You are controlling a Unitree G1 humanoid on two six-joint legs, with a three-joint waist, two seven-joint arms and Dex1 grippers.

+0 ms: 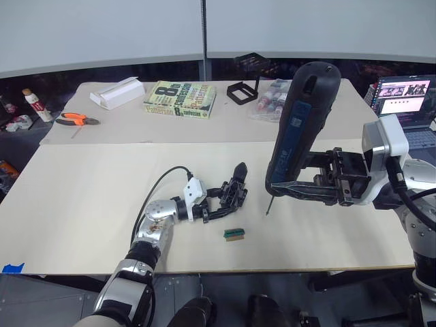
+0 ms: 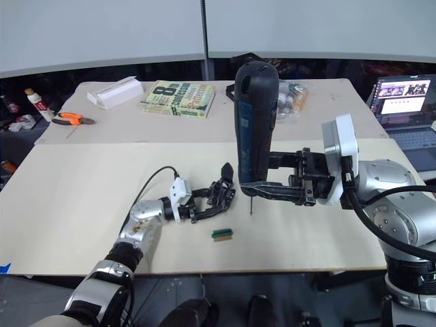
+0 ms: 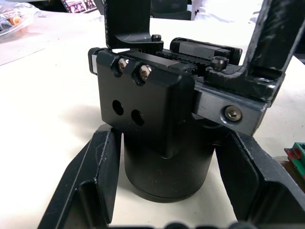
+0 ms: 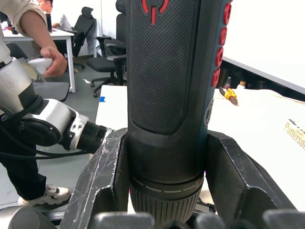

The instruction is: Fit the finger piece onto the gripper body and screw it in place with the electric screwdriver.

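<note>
Left eye view, gripper body: the gripper body (image 1: 235, 193) stands on the cream table (image 1: 82, 204) near its front middle, between the two open fingers of the left gripper (image 1: 228, 197).
Finger piece: a black pointed piece (image 1: 240, 170) rises from the top of the gripper body – whether it is fully seated cannot be told.
Left wrist close-up: the gripper body (image 3: 157, 119) shows a round base, a blocky face with two screws and two holes, and toothed rails on top; the left fingers (image 3: 95, 181) stand open on either side of it.
Electric screwdriver: the electric screwdriver (image 1: 300, 129) is held upright, slightly tilted, by the right gripper (image 1: 300, 187), whose fingers (image 4: 102, 176) pinch its lower barrel; the thin bit (image 1: 268, 204) points down just to the right of the gripper body, not touching it.
Small block: a green-and-brown block (image 1: 234, 234) lies on the table just in front of the gripper body.
Far table: a book (image 1: 180, 99), a white box (image 1: 117, 92), orange-handled pliers (image 1: 75, 119), an open black square frame (image 1: 242, 92) and a bag of small bottles (image 1: 272, 101).
Right edge: a laptop (image 1: 405, 102).
Right wrist background: a person (image 4: 33, 19) stands beyond the table edge – one hand on a white object.
</note>
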